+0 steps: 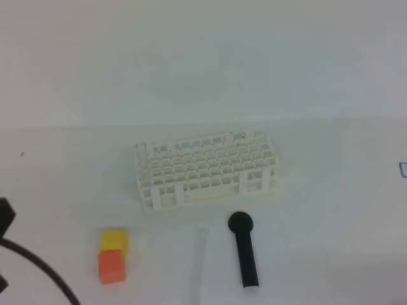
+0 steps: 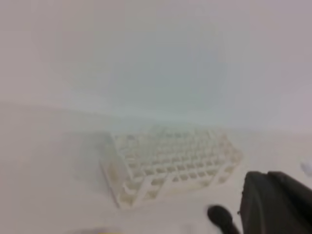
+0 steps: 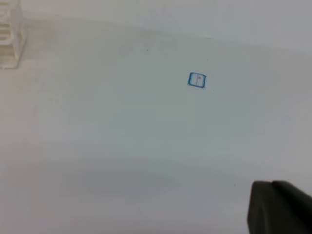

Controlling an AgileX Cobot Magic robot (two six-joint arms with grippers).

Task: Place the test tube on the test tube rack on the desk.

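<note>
Three views: overhead, left wrist, right wrist; each shows something the others lack.
Desk (image 1: 331,190): plain white top carrying everything; its far edge meets a pale wall in all three views.
Rack (image 1: 206,168): white grid with two tiers and side legs, standing upright near the middle of the desk, closer to the far edge than the other things; no tube stands in it.
Black stick (image 1: 244,251): lies in front of the rack toward the near edge, round head pointing at the rack, apart from it.
Test tube (image 1: 201,257): a faint clear streak lying flat on the desk between the cubes and the black stick, near the near edge, touching neither; seen only from overhead.
Cubes (image 1: 112,255): yellow one behind orange one, touching, toward the near left corner.
Blue square mark (image 3: 197,80): drawn on the desk; clear only in the right wrist view.
Left wrist view: blurred; shows the rack and the stick's round head beside a dark piece of the left gripper (image 2: 275,202).
Right wrist view: only a corner of the rack at upper left, and a dark piece of the right gripper (image 3: 280,207).
Fingers: both pairs closed together on nothing; the tube lies well apart from them, untouched.
</note>
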